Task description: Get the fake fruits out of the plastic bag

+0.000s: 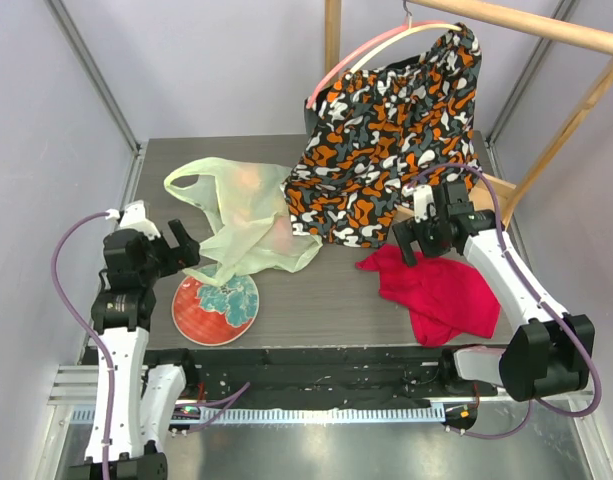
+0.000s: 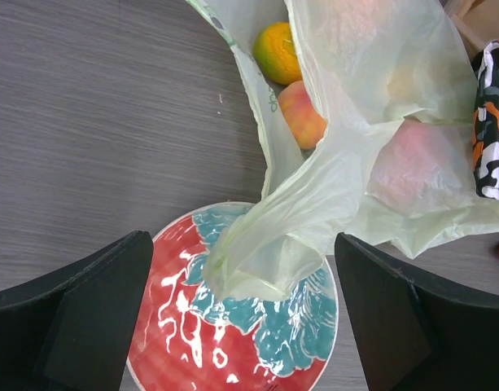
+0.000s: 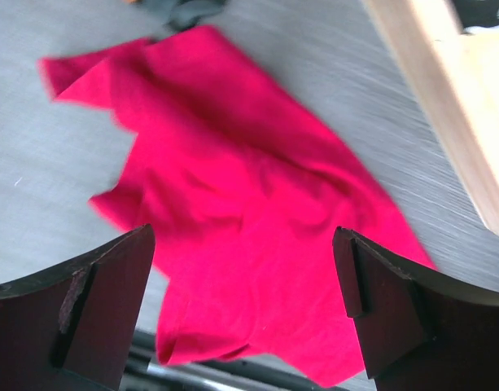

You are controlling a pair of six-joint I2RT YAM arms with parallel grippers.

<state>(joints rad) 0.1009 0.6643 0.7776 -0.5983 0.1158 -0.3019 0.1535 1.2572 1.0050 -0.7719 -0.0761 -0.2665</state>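
The pale yellow-green plastic bag (image 1: 248,215) lies on the table's left half, one handle loop at the far left, a lower corner draped over the plate. In the left wrist view the bag (image 2: 355,147) shows a yellow-orange fruit (image 2: 277,51) and a pink-orange peach (image 2: 301,114) at its mouth, and a pinkish fruit (image 2: 412,159) veiled inside. My left gripper (image 1: 183,247) is open and empty above the plate, just left of the bag; the bag's corner (image 2: 261,261) lies below its fingers. My right gripper (image 1: 406,243) is open and empty above the red cloth.
A red-and-teal round plate (image 1: 208,315) lies at the front left. A red cloth (image 1: 441,292) lies at the front right. An orange-black-white patterned garment (image 1: 386,140) hangs from a hanger on a wooden rack (image 1: 546,120) at the back right.
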